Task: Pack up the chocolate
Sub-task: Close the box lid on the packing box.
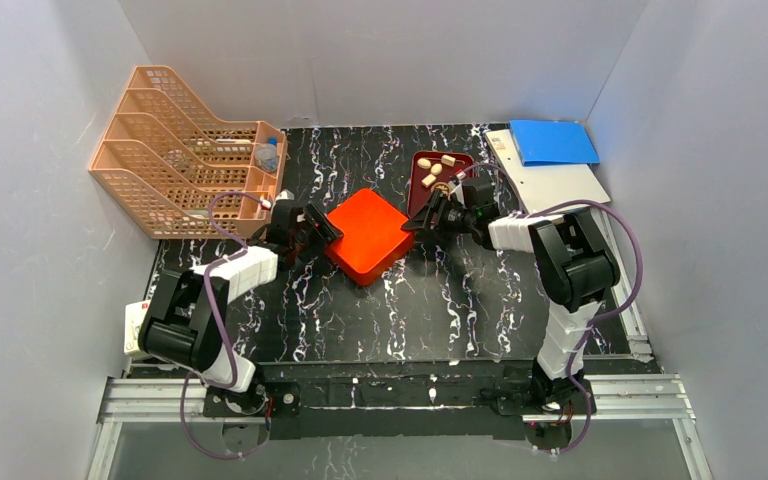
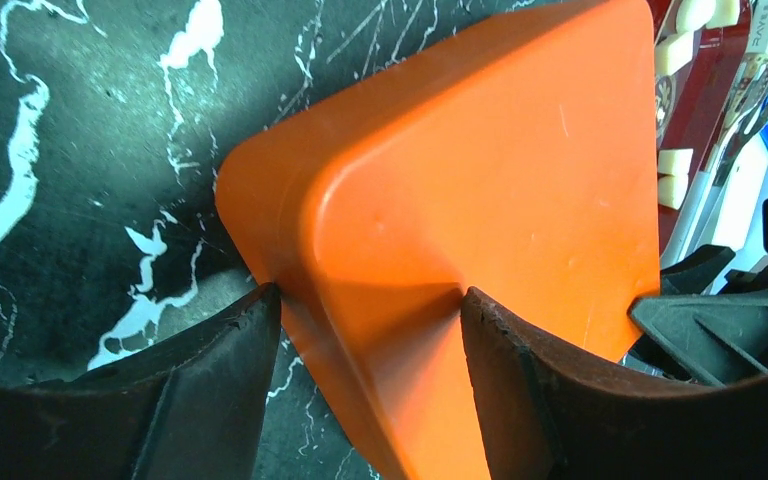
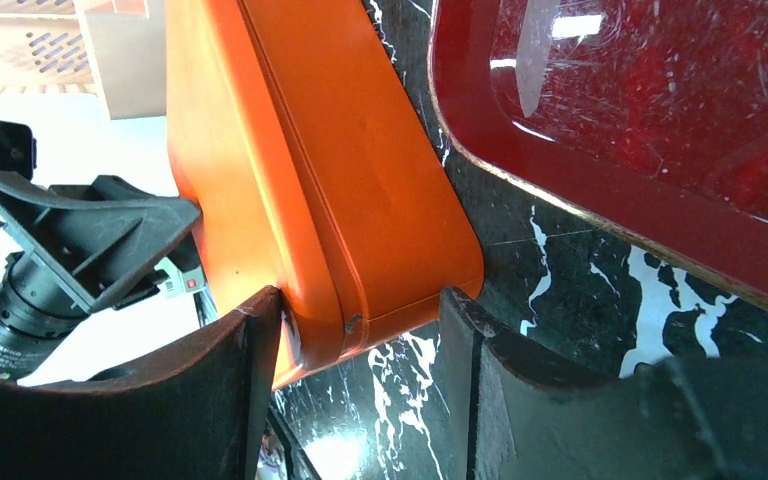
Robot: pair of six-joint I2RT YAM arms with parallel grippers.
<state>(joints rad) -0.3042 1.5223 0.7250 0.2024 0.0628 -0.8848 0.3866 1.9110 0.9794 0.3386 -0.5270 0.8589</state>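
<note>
The orange-red box [image 1: 365, 235] lies shut, lid up, at the middle of the black marbled table. My left gripper [image 1: 325, 232] straddles its left corner, and in the left wrist view both fingers of that gripper [image 2: 370, 292] press on the box [image 2: 480, 180]. My right gripper [image 1: 415, 222] is at the opposite corner; in the right wrist view its fingers [image 3: 360, 295] close on the corner of the box [image 3: 340, 180]. Several pale chocolate pieces [image 1: 435, 168] [image 2: 672, 50] lie in the dark red tray [image 1: 465, 157] [image 3: 660, 120] just behind the right gripper.
A peach wire file rack [image 1: 185, 150] stands at the back left. A blue folder [image 1: 552, 140] and a white board [image 1: 560, 185] lie at the back right. A small white carton [image 1: 135, 325] sits off the mat at the left edge.
</note>
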